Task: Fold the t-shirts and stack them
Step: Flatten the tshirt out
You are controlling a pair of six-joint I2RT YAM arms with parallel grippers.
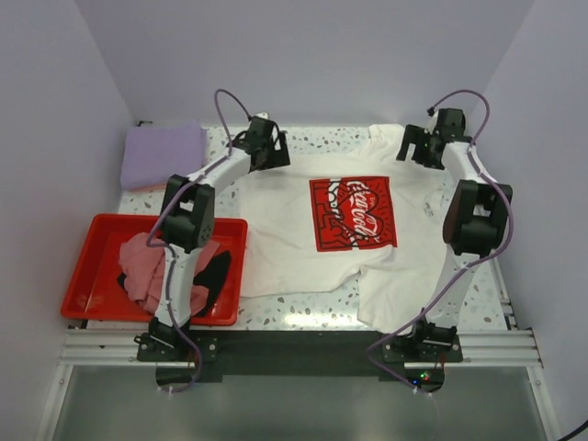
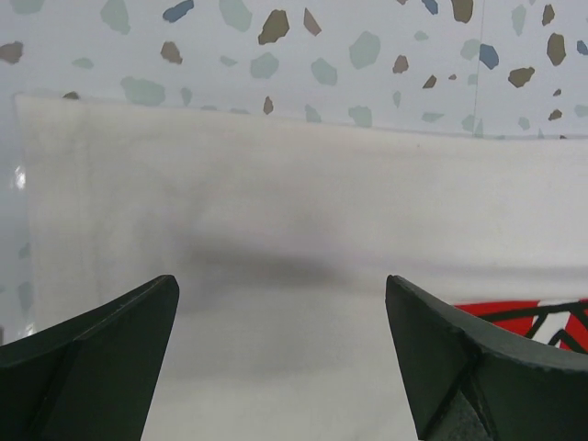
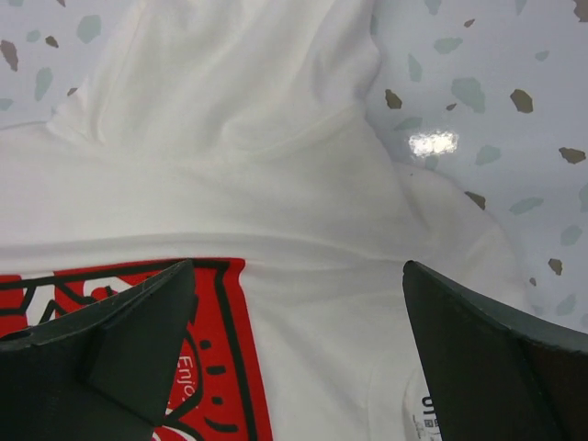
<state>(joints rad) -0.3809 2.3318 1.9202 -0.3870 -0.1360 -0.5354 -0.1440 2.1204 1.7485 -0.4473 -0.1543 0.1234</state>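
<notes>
A cream-white t-shirt (image 1: pixel 303 248) with a red rectangular chest print (image 1: pixel 353 213) lies spread on the speckled table. It also shows in the left wrist view (image 2: pixel 294 276) and in the right wrist view (image 3: pixel 312 211). My left gripper (image 1: pixel 273 156) is open and empty over the shirt's far left edge (image 2: pixel 280 312). My right gripper (image 1: pixel 415 152) is open and empty over the shirt's far right part, near a sleeve (image 3: pixel 299 303). A folded lavender t-shirt (image 1: pixel 163 154) lies at the far left. Pink (image 1: pixel 145 266) and black (image 1: pixel 213 276) t-shirts lie bunched in the red tray.
The red plastic tray (image 1: pixel 92 276) sits at the near left, beside the left arm. White walls close in the table on three sides. A metal rail (image 1: pixel 294 347) runs along the near edge.
</notes>
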